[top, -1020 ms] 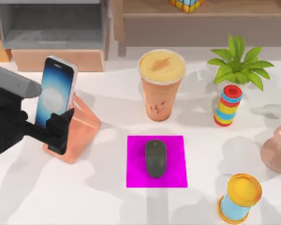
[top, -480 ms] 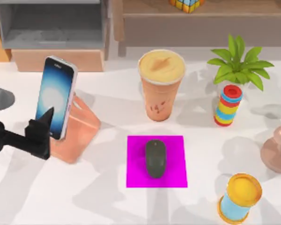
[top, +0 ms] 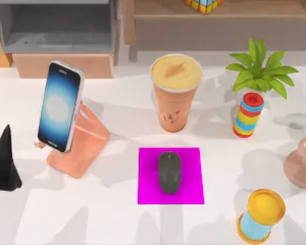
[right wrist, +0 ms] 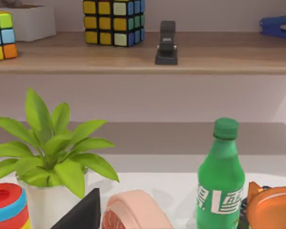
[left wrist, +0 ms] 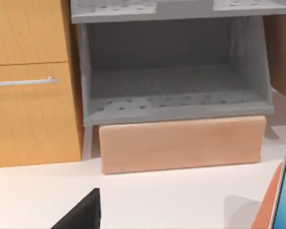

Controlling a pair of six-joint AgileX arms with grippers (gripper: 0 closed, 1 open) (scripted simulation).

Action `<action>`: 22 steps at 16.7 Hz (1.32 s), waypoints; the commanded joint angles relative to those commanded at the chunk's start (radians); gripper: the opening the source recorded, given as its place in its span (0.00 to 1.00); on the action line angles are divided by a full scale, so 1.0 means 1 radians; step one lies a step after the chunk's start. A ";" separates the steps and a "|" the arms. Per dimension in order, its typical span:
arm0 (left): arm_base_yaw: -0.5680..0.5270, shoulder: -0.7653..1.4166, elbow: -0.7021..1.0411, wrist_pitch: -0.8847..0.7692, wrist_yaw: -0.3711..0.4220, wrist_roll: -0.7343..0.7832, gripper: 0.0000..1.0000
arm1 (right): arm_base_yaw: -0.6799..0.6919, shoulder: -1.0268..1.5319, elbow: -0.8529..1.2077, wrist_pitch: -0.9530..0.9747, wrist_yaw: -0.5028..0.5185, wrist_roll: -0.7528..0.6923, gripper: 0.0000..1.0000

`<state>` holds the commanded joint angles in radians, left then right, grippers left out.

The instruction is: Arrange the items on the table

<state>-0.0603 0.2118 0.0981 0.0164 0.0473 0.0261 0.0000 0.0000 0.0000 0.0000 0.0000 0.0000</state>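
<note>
You have a white table (top: 117, 219) under everything. At its centre lies a plain magenta pad (top: 188, 191), carrying a dark grey mouse (top: 169, 172). At twelve o'clock from the pad stands the orange cup (top: 174, 109) with a creamy yellow top. At ten o'clock the smartphone (top: 59, 106), silver at the edge, shows a blue screen fading to white, on a salmon-orange stand (top: 86, 145). At two o'clock you see a ring stack (top: 248, 115) banded red, blue and yellow beside a green-leaved plant (top: 260, 69). At four o'clock, a spool (top: 260, 214) is yellow above, light blue at the waist. The left gripper (top: 2, 166) is black.
</note>
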 joint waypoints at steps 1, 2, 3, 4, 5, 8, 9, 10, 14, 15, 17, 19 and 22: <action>0.015 -0.060 -0.025 -0.004 -0.012 -0.007 1.00 | 0.000 0.000 0.000 0.000 0.000 0.000 1.00; 0.029 -0.111 -0.048 -0.008 -0.023 -0.013 1.00 | 0.000 0.000 0.000 0.000 0.000 0.000 1.00; 0.041 -0.153 -0.067 -0.011 -0.032 -0.018 1.00 | 0.000 0.000 0.000 0.000 0.000 0.000 1.00; 0.051 -0.182 -0.082 -0.014 -0.040 -0.022 1.00 | 0.000 0.000 0.000 0.000 0.000 0.000 1.00; 0.057 -0.202 -0.093 -0.016 -0.045 -0.025 1.00 | 0.000 0.000 0.000 0.000 0.000 0.000 1.00; 0.060 -0.212 -0.098 -0.016 -0.047 -0.026 1.00 | 0.000 0.000 0.000 0.000 0.000 0.000 1.00; 0.060 -0.212 -0.098 -0.016 -0.047 -0.026 1.00 | 0.000 0.000 0.000 0.000 0.000 0.000 1.00; 0.060 -0.212 -0.098 -0.016 -0.047 -0.026 1.00 | 0.000 0.000 0.000 0.000 0.000 0.000 1.00; 0.060 -0.212 -0.098 -0.016 -0.047 -0.026 1.00 | 0.031 0.059 0.019 0.034 0.030 0.002 1.00; 0.060 -0.212 -0.098 -0.016 -0.047 -0.026 1.00 | 0.052 0.099 0.031 0.056 0.048 0.004 1.00; 0.060 -0.212 -0.098 -0.016 -0.047 -0.026 1.00 | 0.110 0.209 0.061 0.115 0.095 0.005 1.00; 0.060 -0.212 -0.098 -0.016 -0.047 -0.026 1.00 | 0.186 0.356 0.100 0.190 0.153 0.007 1.00; 0.060 -0.212 -0.098 -0.016 -0.047 -0.026 1.00 | 0.324 0.626 0.172 0.326 0.254 0.008 1.00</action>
<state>0.0000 0.0000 0.0000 0.0000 0.0000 0.0000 0.3244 0.6262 0.1722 0.3262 0.2540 0.0078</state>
